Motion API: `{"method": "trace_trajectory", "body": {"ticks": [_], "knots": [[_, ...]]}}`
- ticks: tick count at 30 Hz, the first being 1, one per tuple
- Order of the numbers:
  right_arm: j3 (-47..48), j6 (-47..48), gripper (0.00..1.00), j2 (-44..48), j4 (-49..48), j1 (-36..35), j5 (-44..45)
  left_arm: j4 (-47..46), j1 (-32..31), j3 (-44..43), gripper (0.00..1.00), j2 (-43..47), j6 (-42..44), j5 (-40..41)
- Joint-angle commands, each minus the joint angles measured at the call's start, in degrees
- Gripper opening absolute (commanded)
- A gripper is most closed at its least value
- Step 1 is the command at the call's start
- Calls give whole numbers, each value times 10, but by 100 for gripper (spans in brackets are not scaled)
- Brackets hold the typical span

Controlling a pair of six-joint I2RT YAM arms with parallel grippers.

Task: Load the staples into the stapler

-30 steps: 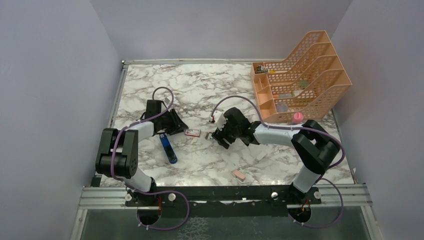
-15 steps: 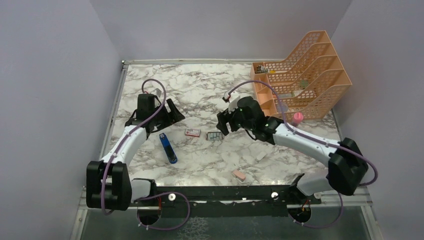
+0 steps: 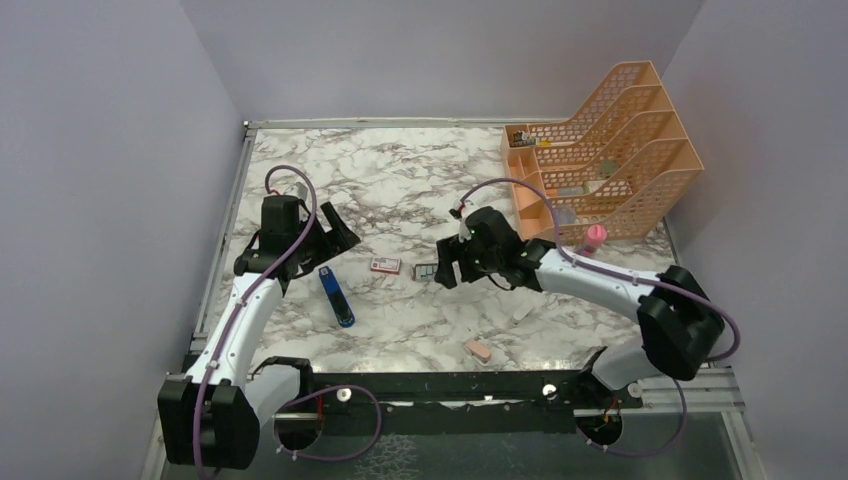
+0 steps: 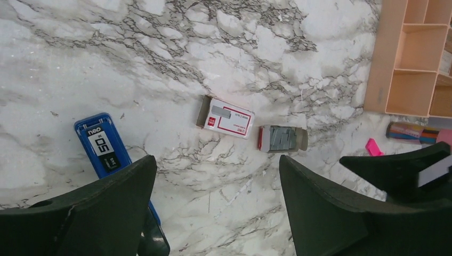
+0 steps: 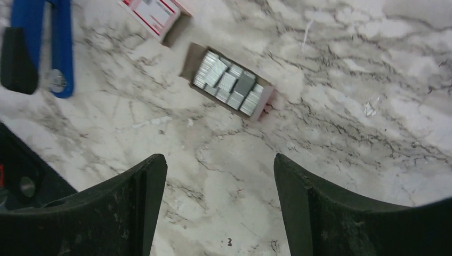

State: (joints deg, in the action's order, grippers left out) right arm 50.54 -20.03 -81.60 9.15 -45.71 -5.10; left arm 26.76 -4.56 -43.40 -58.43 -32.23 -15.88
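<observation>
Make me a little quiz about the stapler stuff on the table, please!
1. True or false: the left claw is holding the blue stapler.
2. What lies on the table between the stapler and the staple tray?
A. the pink-and-white box
B. a pair of scissors
C. a roll of tape
3. Is the right claw open or shut?

Key: 1 false, the stapler lies on the table and nothing is gripping it. 2 A. 3 open, with nothing between its fingers.
</observation>
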Motion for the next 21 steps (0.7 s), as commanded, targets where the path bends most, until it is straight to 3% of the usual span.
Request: {"method": "trace_trajectory", "body": {"ticks": [1,10,21], "knots": [[31,-23,80,-70,49,-15,45,18,3,-13,86,5,-33,53],[95,-23,81,-164,80,-38,123,53,3,-11,86,19,-28,116],[104,-41,72,-212,98,-68,165,130,3,9,90,67,-71,212]]}}
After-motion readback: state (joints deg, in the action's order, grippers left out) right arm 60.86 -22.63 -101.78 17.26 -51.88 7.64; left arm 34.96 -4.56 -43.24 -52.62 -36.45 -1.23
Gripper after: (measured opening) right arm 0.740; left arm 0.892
